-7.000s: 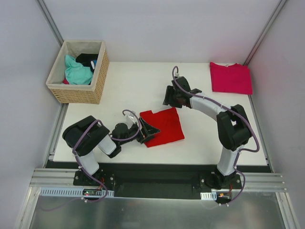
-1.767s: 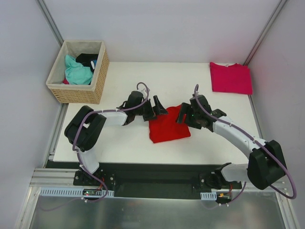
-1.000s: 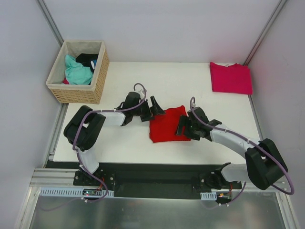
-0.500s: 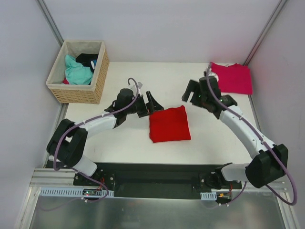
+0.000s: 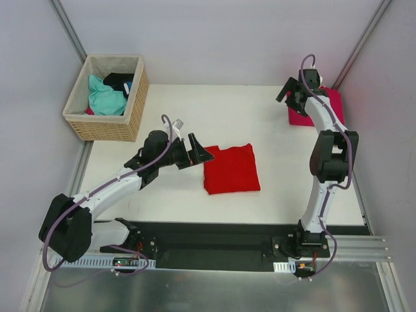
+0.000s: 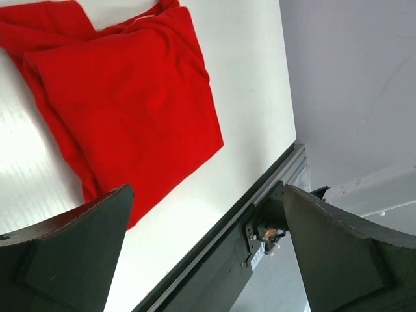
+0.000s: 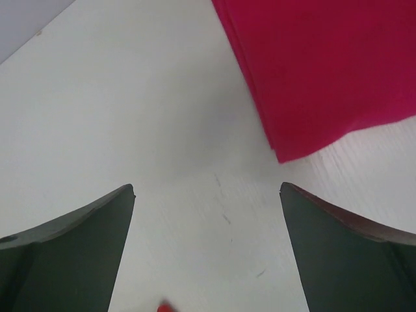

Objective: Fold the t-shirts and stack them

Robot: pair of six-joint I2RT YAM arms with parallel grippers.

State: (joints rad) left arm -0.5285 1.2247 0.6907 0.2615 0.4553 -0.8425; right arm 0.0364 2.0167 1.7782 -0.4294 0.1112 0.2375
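Observation:
A folded red t-shirt (image 5: pixel 231 168) lies as a rough square in the middle of the white table (image 5: pixel 169 117); the left wrist view shows it (image 6: pixel 123 97) ahead of the fingers. My left gripper (image 5: pixel 198 151) hovers just left of it, open and empty (image 6: pixel 208 195). A folded magenta-pink t-shirt (image 5: pixel 331 109) lies at the table's back right corner, partly hidden by the right arm. My right gripper (image 5: pixel 290 93) is raised at that shirt's left edge, open and empty (image 7: pixel 207 192), with the pink cloth (image 7: pixel 325 65) ahead to its right.
A woven wicker basket (image 5: pixel 107 97) stands at the back left with teal and black cloth inside. Enclosure walls close in the table on the left, back and right. The black rail of the front edge (image 6: pixel 260 221) shows in the left wrist view.
My right arm has swung from beside the red shirt to the back right corner by the pink shirt, opening wider. My left gripper has risen higher just left of the red shirt.

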